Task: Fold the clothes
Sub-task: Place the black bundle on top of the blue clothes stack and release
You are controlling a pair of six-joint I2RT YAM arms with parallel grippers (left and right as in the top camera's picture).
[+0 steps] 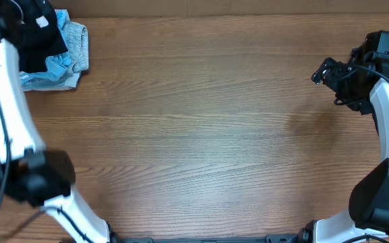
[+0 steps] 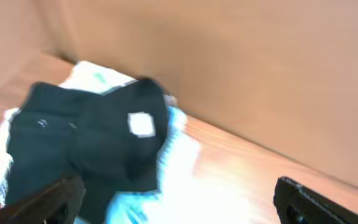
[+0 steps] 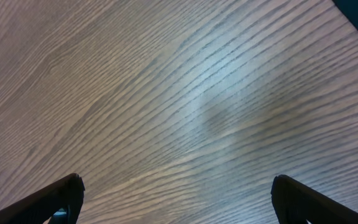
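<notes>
A crumpled black T-shirt (image 1: 44,30) with a white neck label lies on a pile at the table's far left corner. In the left wrist view the T-shirt (image 2: 92,143) rests on pale blue fabric, its white label facing up. My left gripper (image 2: 179,205) is open and empty, above the pile, its fingers still high over the shirt. The view is blurred. My right gripper (image 1: 324,71) is at the far right. In the right wrist view the right gripper (image 3: 179,202) is open and empty over bare wood.
Light blue denim clothes (image 1: 69,54) lie under and beside the black shirt. A tan wall (image 2: 241,68) rises right behind the pile. The wooden table (image 1: 201,128) spreads between the two arms. The left arm's white links (image 1: 5,101) run along the left edge.
</notes>
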